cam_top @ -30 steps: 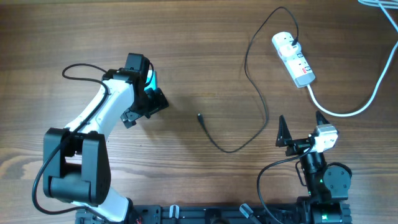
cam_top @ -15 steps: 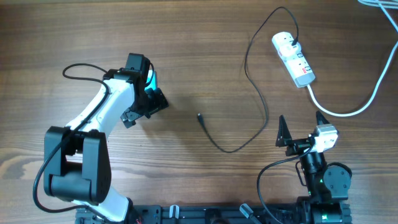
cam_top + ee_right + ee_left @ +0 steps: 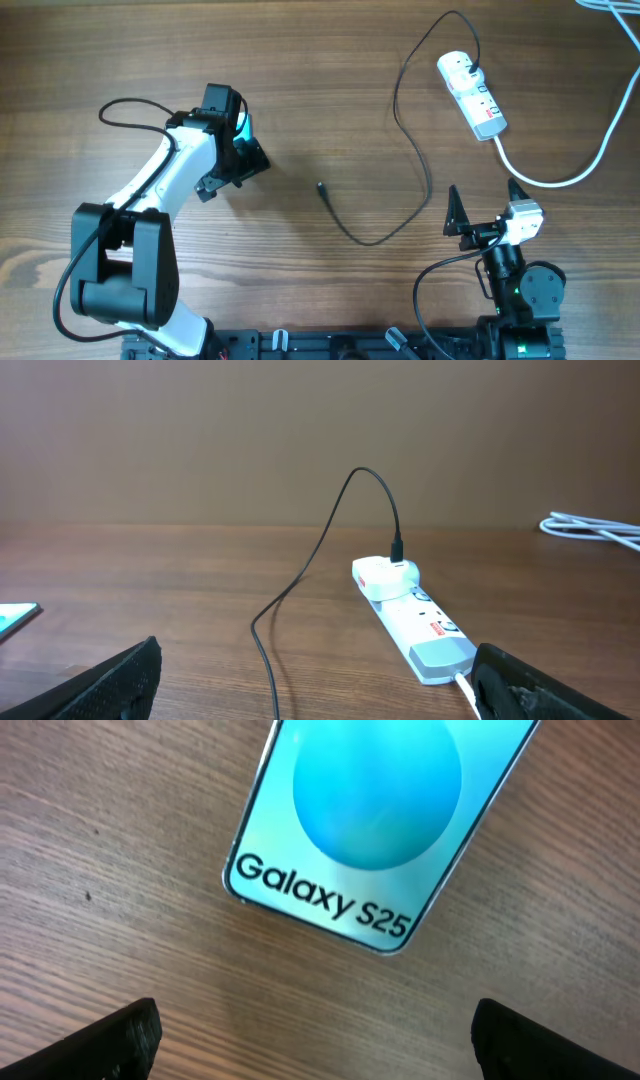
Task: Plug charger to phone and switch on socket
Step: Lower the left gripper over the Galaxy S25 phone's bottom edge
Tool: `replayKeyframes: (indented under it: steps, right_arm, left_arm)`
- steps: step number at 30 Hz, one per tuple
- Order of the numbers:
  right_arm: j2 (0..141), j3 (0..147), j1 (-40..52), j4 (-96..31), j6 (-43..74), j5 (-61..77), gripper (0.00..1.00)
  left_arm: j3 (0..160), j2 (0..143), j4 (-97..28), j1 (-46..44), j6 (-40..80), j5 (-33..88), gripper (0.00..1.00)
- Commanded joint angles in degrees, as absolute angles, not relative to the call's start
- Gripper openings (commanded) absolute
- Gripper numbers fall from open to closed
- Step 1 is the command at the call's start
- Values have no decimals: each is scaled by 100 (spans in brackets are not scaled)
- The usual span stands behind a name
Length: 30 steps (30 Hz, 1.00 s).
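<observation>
At the desk's near edge, towards the right corner, the right gripper (image 3: 483,190) stands with its black tapered fingers spread wide and nothing between them. Towards the left edge, the left gripper (image 3: 235,172) on its white-shelled arm hangs low over the desk, its fingers also parted wide and holding nothing.

The phone (image 3: 360,820) lies flat just ahead of those left fingers, not touching them. It is a thin slab with rounded corners and a glossy teal screen, showing a deeper blue round patch and dark "Galaxy S25" lettering.

The desk (image 3: 320,60) is brown wood grain with long streaks and a matt finish. The right wrist view shows a plain brown wall behind it.

Near the desk's middle lies the charger's small connector tip (image 3: 321,188), well apart from the phone. The charger (image 3: 398,110), a thin black cable, curves from there towards the far right corner and arches up into the socket (image 3: 472,95). The socket is a smooth white oblong strip with red marks. Its thick white lead (image 3: 570,175) bends towards the right edge.
</observation>
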<state>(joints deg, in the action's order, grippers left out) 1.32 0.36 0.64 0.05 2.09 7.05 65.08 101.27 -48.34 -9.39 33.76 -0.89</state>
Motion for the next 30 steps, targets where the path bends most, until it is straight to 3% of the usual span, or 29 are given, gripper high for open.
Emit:
replayKeyframes:
  steps: [1, 11, 30]
  right_arm:
    - [104, 30, 40, 40, 161, 707, 100]
    - [104, 30, 40, 38, 161, 707, 100]
    - [104, 30, 40, 38, 158, 701, 100]
  left_arm:
    - [6469, 10202, -4696, -965, 3347, -270, 100]
    - [6469, 10202, -4276, -963, 3347, -871, 100]
    - [6469, 10718, -3933, -958, 3347, -869, 100]
